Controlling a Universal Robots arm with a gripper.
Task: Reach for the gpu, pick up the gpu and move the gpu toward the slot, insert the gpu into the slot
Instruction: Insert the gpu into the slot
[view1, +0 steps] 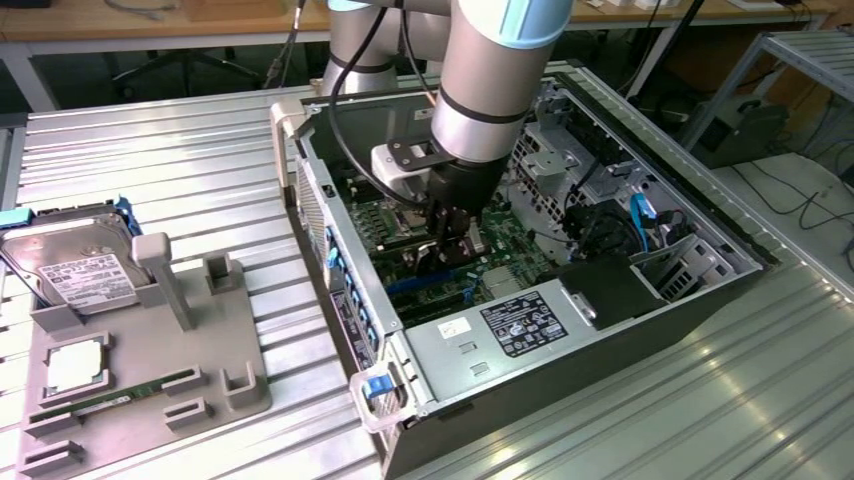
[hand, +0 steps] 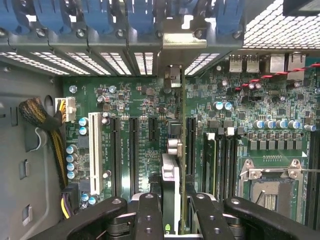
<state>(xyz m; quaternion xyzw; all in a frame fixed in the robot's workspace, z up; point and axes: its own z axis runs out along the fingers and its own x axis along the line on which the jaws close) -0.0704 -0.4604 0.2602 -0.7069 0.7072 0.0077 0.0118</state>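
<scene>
— From outside, where are we?
— Our gripper is deep in the case, just above the blue slot.
— And from the wrist?
— Our fingers clamp the gpu upright and edge-on, probably so its lower edge lines up with the slot.

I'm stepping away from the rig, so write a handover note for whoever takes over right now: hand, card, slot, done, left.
Hand: shut on the graphics card, down inside the open computer case.
Card: on edge over the motherboard, with its metal bracket at the case's rear wall.
Slot: blue strip on the board, right by the card's lower edge.
Done: reach, pickup, carry to the slot.
Left: cannot tell whether the card is fully seated.
</scene>
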